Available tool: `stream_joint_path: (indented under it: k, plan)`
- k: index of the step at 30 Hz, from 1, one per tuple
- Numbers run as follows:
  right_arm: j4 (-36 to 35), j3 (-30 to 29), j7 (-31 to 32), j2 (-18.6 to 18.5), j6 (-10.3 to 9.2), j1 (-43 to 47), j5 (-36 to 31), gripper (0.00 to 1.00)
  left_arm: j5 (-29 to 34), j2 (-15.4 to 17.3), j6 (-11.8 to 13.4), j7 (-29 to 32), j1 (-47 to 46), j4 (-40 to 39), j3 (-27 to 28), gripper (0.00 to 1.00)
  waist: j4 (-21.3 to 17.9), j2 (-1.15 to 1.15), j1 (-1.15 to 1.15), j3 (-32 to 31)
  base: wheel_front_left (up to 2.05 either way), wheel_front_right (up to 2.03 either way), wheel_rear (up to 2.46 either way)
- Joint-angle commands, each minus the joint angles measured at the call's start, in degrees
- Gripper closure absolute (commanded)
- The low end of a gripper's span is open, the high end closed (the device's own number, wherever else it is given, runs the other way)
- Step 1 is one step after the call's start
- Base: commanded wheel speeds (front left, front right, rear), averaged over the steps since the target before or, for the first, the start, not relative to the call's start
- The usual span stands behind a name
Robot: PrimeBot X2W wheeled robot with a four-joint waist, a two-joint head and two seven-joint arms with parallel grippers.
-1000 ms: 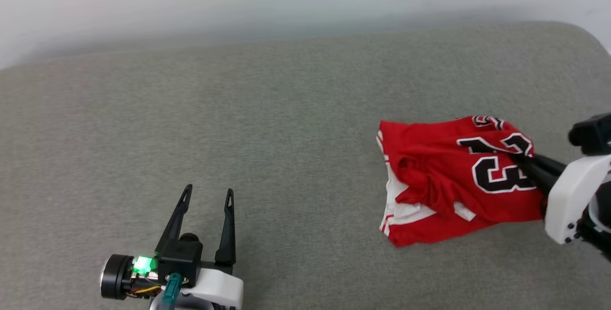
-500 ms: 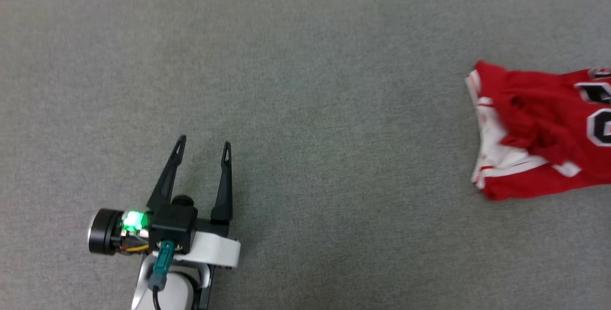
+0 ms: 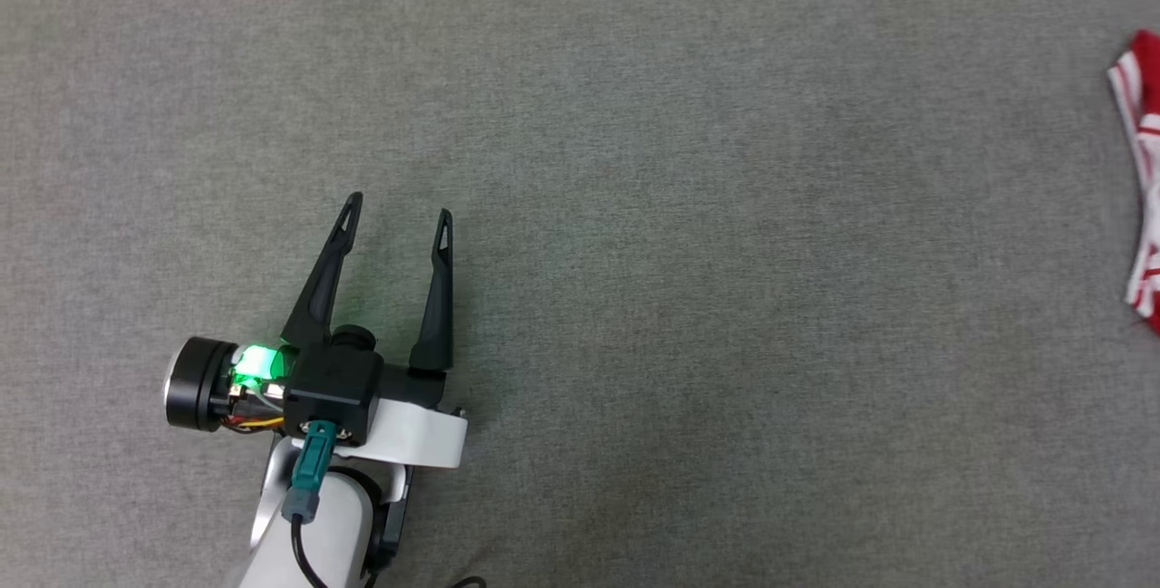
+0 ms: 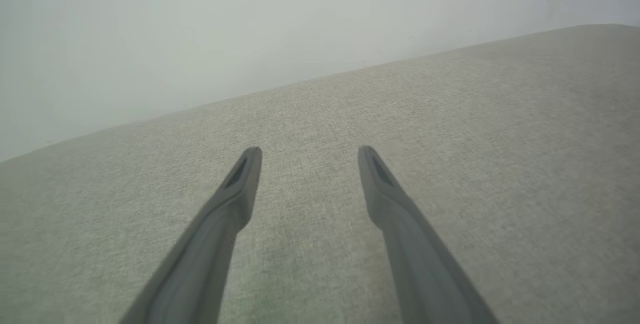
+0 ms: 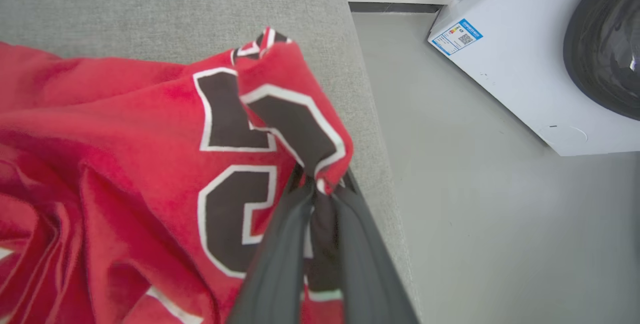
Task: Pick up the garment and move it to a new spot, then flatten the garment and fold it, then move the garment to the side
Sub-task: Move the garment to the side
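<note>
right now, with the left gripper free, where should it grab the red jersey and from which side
Probably the white-striped edge of the red jersey, approached from the robot's left, low across the grey cushion. That edge faces the open left gripper and lies free; the right gripper is shut on a raised fold by the black number print.
</note>
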Motion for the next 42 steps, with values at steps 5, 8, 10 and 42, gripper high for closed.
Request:
stream_joint_path:
  k: [5,8,10,42]
  plan:
    - [3.1,-2.9,-1.1,0.6,-0.11,-2.3,-3.9,1.00,-0.2,0.0,0.5,-0.1,-0.6,-0.5,-0.1,0.00,0.8,0.00,-0.01,0.3,0.00,0.00,0.00]
    - [3.7,-5.0,-4.9,3.5,-0.10,-2.7,-8.5,0.00,-0.6,0.2,0.8,-0.1,0.5,0.2,-0.2,0.00,1.2,0.00,-0.01,-1.8,0.00,0.00,0.00]
    - [2.1,-5.0,-9.3,5.3,-0.10,-1.3,-11.3,0.00,-1.1,0.2,1.2,-0.1,1.7,0.7,0.0,0.00,1.4,0.00,-0.01,-5.0,0.00,0.00,0.00]
    - [-27.1,0.1,-41.1,33.8,-0.10,26.0,-19.2,0.00,-5.1,-1.3,0.9,-0.1,15.8,5.3,4.5,0.00,7.8,0.00,-0.01,-27.0,0.00,0.00,0.00]
